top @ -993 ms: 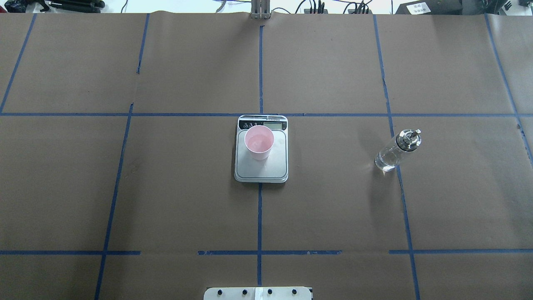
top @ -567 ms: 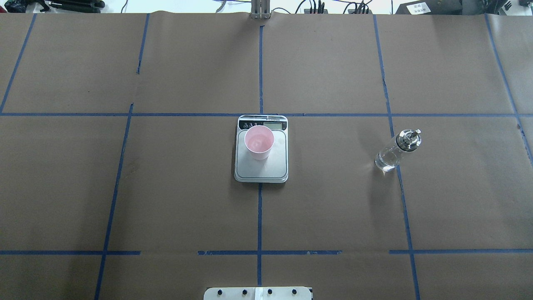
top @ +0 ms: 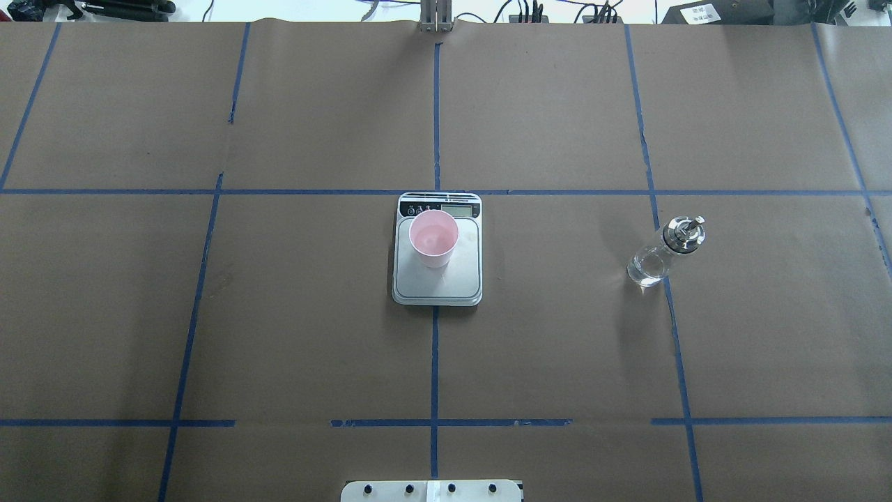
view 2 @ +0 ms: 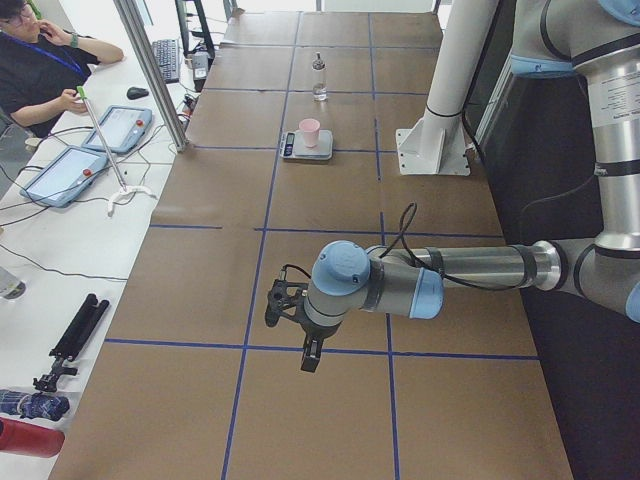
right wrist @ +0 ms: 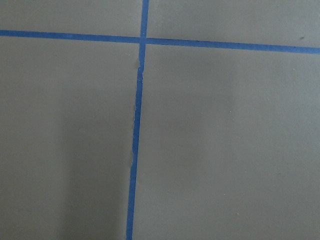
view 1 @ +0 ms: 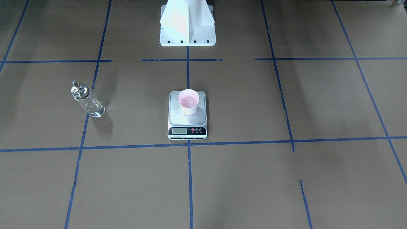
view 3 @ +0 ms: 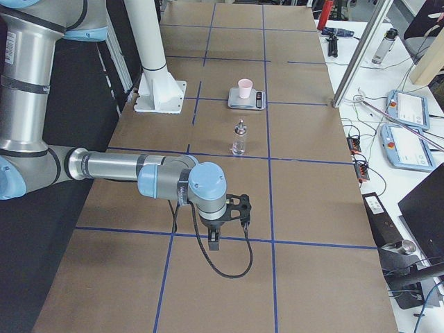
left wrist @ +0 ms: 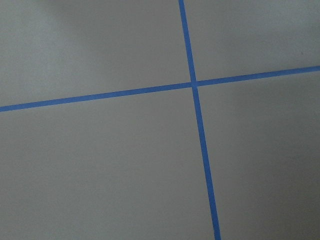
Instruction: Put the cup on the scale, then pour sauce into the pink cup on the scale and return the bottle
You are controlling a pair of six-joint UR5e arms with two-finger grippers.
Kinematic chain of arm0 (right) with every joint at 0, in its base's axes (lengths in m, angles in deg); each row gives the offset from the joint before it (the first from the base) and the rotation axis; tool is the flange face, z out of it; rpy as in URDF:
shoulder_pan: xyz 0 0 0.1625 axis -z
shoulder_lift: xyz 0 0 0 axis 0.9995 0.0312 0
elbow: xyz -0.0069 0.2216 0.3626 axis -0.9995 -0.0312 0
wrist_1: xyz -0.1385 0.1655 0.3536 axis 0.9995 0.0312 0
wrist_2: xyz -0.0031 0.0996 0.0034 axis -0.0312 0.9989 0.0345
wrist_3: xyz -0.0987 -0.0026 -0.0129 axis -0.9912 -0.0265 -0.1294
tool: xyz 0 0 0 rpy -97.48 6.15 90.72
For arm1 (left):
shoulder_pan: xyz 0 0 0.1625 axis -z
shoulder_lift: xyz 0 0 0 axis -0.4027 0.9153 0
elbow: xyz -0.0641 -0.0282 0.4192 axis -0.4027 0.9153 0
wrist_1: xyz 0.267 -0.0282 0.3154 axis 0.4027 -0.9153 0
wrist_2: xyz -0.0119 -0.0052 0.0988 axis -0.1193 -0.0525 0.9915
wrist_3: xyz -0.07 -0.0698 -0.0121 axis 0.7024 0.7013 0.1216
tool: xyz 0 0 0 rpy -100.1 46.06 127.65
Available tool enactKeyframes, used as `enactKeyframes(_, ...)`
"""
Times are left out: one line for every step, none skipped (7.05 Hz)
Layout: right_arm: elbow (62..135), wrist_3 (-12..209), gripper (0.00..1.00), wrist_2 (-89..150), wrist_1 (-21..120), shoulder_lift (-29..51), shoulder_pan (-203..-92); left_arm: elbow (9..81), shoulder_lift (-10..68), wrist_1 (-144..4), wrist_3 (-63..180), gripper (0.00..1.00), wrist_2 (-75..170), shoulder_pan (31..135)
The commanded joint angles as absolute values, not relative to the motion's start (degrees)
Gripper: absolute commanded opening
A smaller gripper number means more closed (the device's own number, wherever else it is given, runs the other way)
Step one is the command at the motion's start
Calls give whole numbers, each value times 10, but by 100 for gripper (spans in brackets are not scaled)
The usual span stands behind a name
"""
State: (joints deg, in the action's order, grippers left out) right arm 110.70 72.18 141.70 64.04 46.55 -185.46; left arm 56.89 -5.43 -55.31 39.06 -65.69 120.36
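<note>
The pink cup [top: 433, 239] stands upright on the far-left part of the scale's [top: 437, 287] steel plate, at the table's middle; both also show in the front view, cup [view 1: 188, 101] on scale [view 1: 187, 121]. The clear glass bottle [top: 662, 252] with its metal spout cap stands upright on the table, well to the scale's right, with clear sauce in its lower part. No gripper is near them. My left gripper [view 2: 305, 355] hangs over the table's left end and my right gripper [view 3: 214, 241] over the right end. I cannot tell whether either is open or shut.
The robot's white pedestal [view 1: 187, 28] stands at the near table edge. Blue tape lines [top: 434, 362] grid the brown table cover. A side bench with tablets [view 2: 120, 128], cables and a seated operator [view 2: 40, 70] lies beyond the far edge.
</note>
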Motion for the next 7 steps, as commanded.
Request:
enactKeyframes(1105, 766, 100, 1416, 621, 460, -1844, 565, -55, -553, 391, 100, -657, 1203)
enactKeyframes(1104, 777, 100, 1405, 623, 426, -1826, 562, -55, -553, 391, 100, -657, 1203)
enactKeyframes(1099, 780, 100, 1396, 625, 409, -1805, 561, -55, -552, 391, 100, -657, 1203)
enactKeyframes(1080, 780, 100, 1396, 624, 399, -1796, 560, -55, -551, 392, 100, -657, 1203)
enactKeyframes(1073, 781, 100, 1395, 623, 401, -1790, 555, -54, -547, 394, 100, -658, 1203)
enactKeyframes(1066, 781, 100, 1395, 621, 401, -1789, 555, -54, -544, 394, 100, -658, 1203)
enactKeyframes(1064, 780, 100, 1395, 621, 404, -1789, 555, -54, -544, 394, 100, -658, 1203)
